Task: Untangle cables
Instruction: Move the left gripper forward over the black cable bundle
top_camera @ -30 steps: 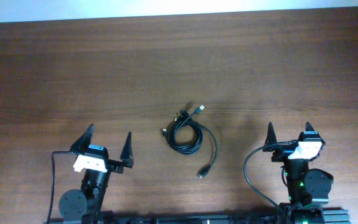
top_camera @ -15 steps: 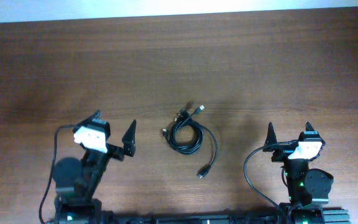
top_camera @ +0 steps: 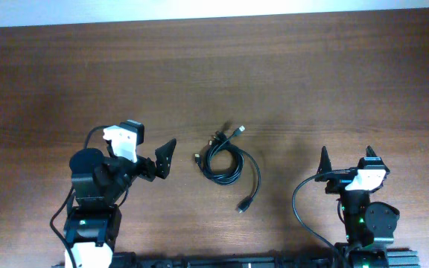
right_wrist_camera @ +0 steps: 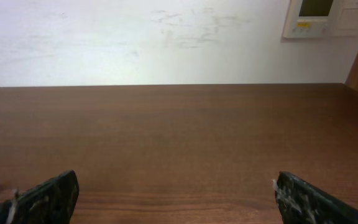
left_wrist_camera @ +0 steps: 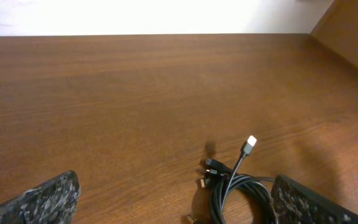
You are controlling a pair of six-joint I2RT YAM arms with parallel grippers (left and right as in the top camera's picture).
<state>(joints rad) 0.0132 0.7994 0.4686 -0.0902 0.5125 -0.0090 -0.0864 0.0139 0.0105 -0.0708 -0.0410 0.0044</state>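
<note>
Since untangling calls for pulling from two sides, it makes sense that the broad wooden desk (top_camera: 311, 67) has both arms stationed along its front edge with the work between them. The left arm (top_camera: 95, 182) is angled across the wood, so the left gripper (top_camera: 149, 154) points at the bundle from just beside it without touching. Its jaws stand wide apart and hold nothing. In the left wrist view the bundle sits low between the two fingertips, lined up, I judge, for a reach into the loops. The right gripper (top_camera: 346, 165) sits by the front edge toward the right corner, aimed straight at the far edge, jaws likewise spread and empty. Its wrist view shows mostly bare wood, so it appears to be waiting its turn. The cables (top_camera: 226, 160) lie wound together as one small coil about midway along the desk, somewhat nearer the front edge than the far one and well apart from the right gripper. One loose tail (top_camera: 255, 182) curves out of the coil toward the front edge and ends in a small plug (top_camera: 243, 206), probably the easiest strand to draw free first. Several plug ends (top_camera: 226, 135) cluster at the coil's far side, among them a silver-tipped plug (left_wrist_camera: 248, 144) jutting out beyond the windings.
</note>
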